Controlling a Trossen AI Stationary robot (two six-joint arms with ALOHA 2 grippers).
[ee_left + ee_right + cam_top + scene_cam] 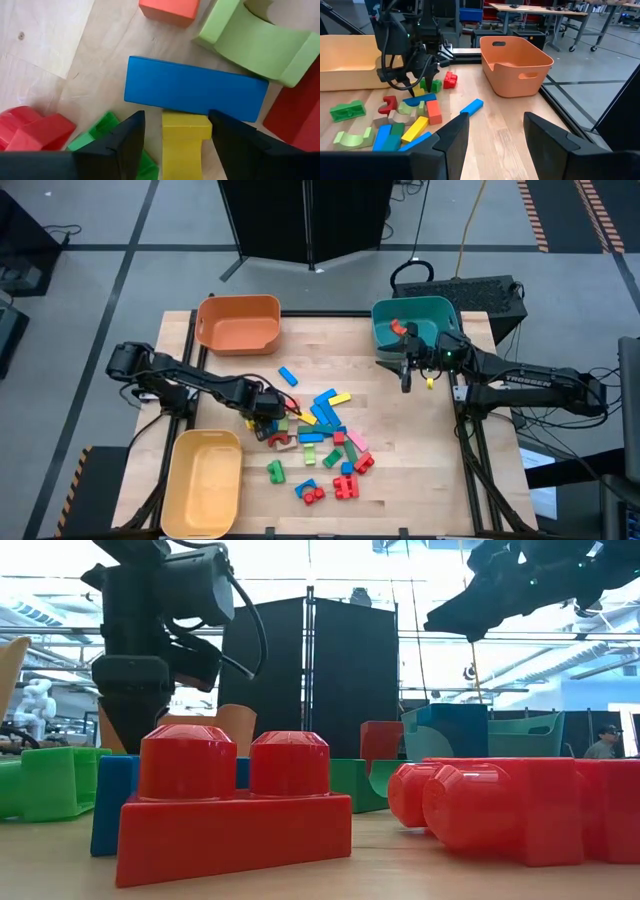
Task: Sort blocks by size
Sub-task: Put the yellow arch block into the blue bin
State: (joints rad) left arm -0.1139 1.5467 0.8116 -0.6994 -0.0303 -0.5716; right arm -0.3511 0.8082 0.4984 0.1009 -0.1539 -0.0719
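Observation:
The blocks (320, 440) lie in a loose pile on the wooden table, in red, blue, green, yellow and pink. My left gripper (268, 418) points down over the pile's left edge. In the left wrist view it (176, 114) is open, its fingers standing on either side of a small yellow block (185, 142) that lies against a blue bar (195, 90). A strip of table shows between one finger and the block. My right gripper (405, 380) hangs in the air near the teal bin (440, 308), open with nothing between its fingers (495, 117).
An orange bin (238, 323) stands at the far left and a yellow bin (205, 480) at the near left. A red block (400, 328) lies in the teal bin. Around the yellow block lie a green arch (255, 42), a red brick (30, 132) and a green brick (100, 135).

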